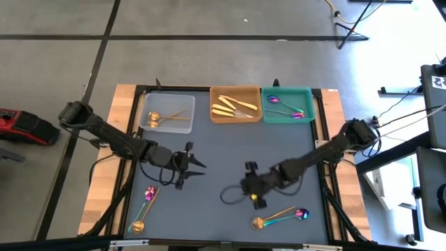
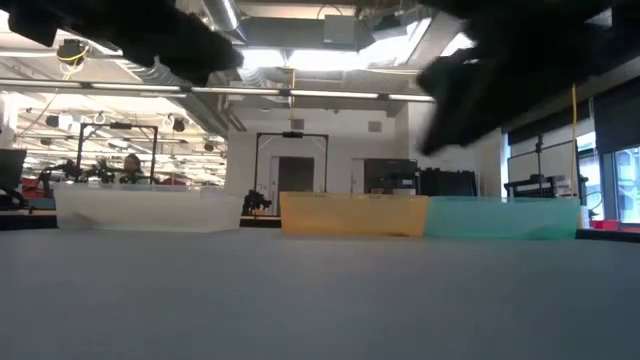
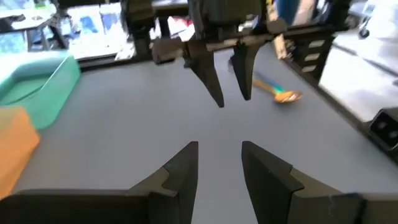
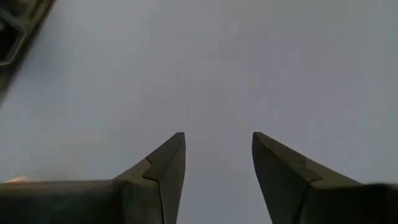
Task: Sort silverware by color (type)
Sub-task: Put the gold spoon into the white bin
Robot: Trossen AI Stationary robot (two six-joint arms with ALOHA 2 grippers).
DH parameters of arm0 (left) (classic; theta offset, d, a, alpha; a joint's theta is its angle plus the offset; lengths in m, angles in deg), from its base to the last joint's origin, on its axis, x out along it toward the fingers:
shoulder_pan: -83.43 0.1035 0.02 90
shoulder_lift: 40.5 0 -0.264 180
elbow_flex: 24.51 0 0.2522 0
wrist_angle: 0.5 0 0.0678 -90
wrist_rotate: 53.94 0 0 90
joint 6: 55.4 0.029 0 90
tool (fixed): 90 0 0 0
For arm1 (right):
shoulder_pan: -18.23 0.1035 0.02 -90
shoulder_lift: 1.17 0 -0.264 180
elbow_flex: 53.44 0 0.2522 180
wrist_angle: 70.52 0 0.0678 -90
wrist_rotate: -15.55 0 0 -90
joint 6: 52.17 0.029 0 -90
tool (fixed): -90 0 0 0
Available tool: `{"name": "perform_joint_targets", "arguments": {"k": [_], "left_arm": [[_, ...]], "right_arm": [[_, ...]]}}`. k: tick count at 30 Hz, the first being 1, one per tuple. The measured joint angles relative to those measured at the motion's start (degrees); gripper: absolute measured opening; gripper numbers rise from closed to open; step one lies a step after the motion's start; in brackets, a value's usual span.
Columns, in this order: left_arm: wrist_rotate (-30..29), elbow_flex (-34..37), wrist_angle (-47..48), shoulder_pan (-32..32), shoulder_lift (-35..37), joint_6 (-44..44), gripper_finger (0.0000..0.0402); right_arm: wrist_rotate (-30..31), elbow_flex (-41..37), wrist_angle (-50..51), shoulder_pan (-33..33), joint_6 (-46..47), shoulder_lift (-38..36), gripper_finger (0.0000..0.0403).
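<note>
High view: left gripper (image 1: 197, 164) and right gripper (image 1: 245, 185) are held well above the mat (image 1: 223, 150), jaws parted, nothing gripped.

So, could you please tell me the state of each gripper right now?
Left gripper: open, holding nothing.
Right gripper: open, holding nothing.

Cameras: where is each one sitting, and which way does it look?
High view: above the table, looking straight down; both arms show, left gripper and right gripper open.
Low view: at tabletop height, looking level across at three trays; dark arm parts overhead.
Left wrist view: on the left arm, facing the right gripper; own fingers show.
Right wrist view: on the right arm, facing bare tabletop; own fingers show.
Shared: high and low views both show the teal tray.
</note>
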Motion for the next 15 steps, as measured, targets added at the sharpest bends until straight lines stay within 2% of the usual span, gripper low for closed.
{"name": "perform_joint_targets", "arguments": {"k": [4,9,15], "left_arm": [[0.0,-0.02,-2.89,-1.49,-1.47,-1.39,0.0118],[0.0,-0.02,-3.28,-2.22,-3.37,-4.12,0.0118],[-0.6,-0.02,-3.3,-2.22,-4.99,-6.62,0.0118]], "right_arm": [[0.06,-0.01,4.73,5.36,9.35,-0.01,0.0174],[-2.32,-0.01,5.71,11.55,20.21,-0.01,0.0174],[1.48,0.01,6.39,18.36,30.49,-0.01,0.0174]]}}
